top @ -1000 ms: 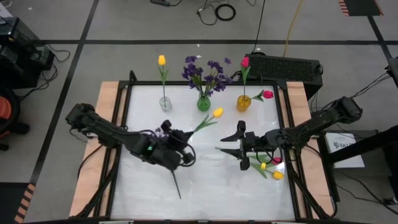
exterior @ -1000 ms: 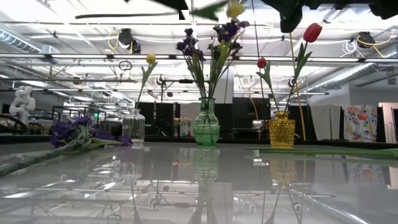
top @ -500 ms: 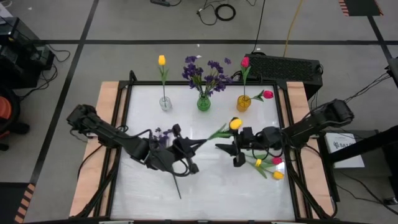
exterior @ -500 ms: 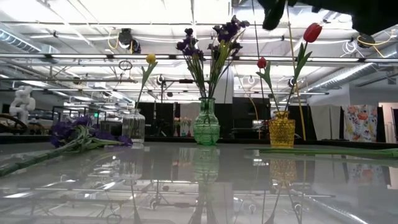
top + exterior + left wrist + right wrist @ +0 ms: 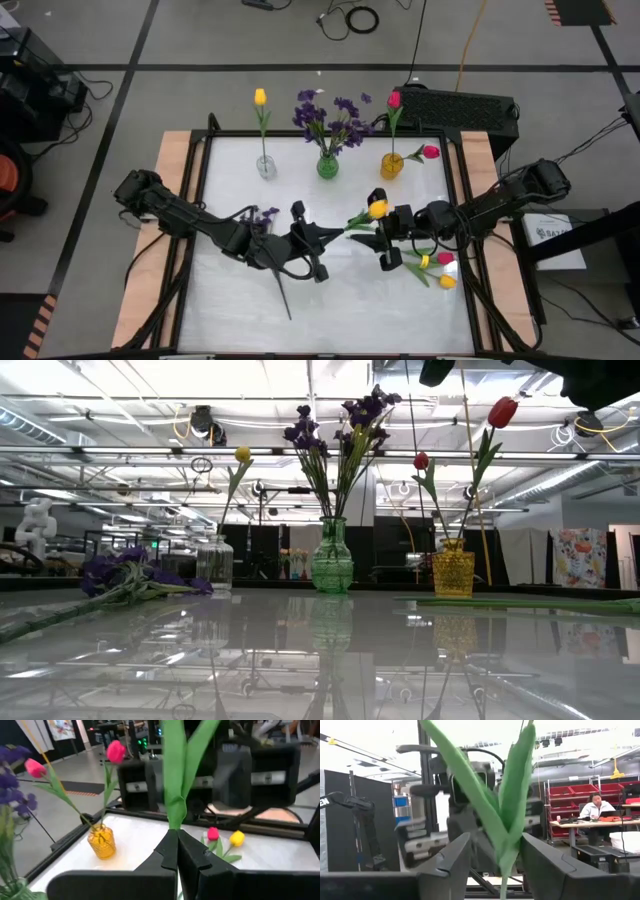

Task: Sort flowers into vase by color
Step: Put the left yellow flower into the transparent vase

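My left gripper [image 5: 328,233] is shut on a yellow tulip [image 5: 377,209] above the table's middle; its stem runs back to the left. My right gripper [image 5: 379,231] is open. Its fingers stand on either side of the tulip's green leaves [image 5: 506,827] without touching them. At the far edge a clear vase [image 5: 265,166] holds a yellow tulip, a green vase [image 5: 328,166] purple blossoms and an amber vase [image 5: 391,165] pink-red tulips. A purple bunch [image 5: 263,215] lies on the table. My left gripper pinches the yellow tulip's stem at the base of its leaves [image 5: 174,824] between its two shut fingers. The fingers come level from the table's left and lie roughly along the stem. The tulip is lifted clear, its bud pointing right and its long stem trailing back under the arm.
Yellow and pink-red tulips [image 5: 437,264] lie on the table by the right edge, under my right arm. A wooden frame [image 5: 172,160] borders the white table top. The near middle of the table [image 5: 350,310] is free room. A person sits at a desk [image 5: 598,810] far off.
My left gripper has moved toward the table's right, carrying the yellow tulip. The tulip has turned from slanting toward the far edge to pointing right, and its leaves have come between my right gripper's open fingers.
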{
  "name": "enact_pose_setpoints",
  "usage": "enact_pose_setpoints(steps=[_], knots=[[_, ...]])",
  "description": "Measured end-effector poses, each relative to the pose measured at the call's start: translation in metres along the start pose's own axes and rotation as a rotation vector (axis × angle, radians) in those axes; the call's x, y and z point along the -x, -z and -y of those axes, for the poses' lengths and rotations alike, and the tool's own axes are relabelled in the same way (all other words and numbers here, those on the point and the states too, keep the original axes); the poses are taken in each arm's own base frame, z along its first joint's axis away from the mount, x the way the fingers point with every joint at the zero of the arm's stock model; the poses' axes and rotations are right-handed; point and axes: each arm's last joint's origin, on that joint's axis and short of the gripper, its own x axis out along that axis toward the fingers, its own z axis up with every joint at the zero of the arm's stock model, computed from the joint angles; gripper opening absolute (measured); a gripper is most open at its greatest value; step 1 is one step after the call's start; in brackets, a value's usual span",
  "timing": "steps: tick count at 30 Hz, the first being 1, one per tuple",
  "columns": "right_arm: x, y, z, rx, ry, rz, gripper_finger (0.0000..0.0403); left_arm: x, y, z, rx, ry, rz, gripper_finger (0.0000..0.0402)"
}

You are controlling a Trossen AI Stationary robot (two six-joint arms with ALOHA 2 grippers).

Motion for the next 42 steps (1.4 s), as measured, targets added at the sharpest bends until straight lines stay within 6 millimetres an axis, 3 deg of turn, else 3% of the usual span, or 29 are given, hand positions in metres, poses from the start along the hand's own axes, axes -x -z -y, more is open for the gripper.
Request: enact_pose_setpoints(steps=[4,11,17,21,31,37,42], knots=[[0.000,-0.001,0.000,-0.001,0.000,0.002,0.0121,-0.006,0.004,0.000,-0.001,-0.002,-0.001,0.0001],[0.000,0.000,0.000,-0.003,0.007,0.001,0.0012,-0.006,0.002,0.001,-0.010,-0.002,0.009,0.0001],[0.000,0.008,0.001,0.011,0.013,-0.084,0.0001,-0.006,0.006,0.000,-0.029,-0.004,-0.018,0.0001],[0.006,0.014,0.002,0.041,0.023,-0.263,0.0001,-0.005,0.013,0.000,-0.052,-0.002,-0.076,0.0001],[0.042,0.013,-0.016,0.062,0.027,-1.019,0.0035,-0.005,0.014,0.002,-0.095,0.046,-0.091,0.0002],[0.050,0.034,-0.020,0.150,0.001,-1.249,0.0100,-0.006,0.014,0.000,-0.093,0.039,-0.092,0.0003],[0.047,0.057,-0.019,0.268,-0.063,-1.330,0.0149,-0.006,0.014,0.000,-0.092,0.038,-0.093,0.0004]])
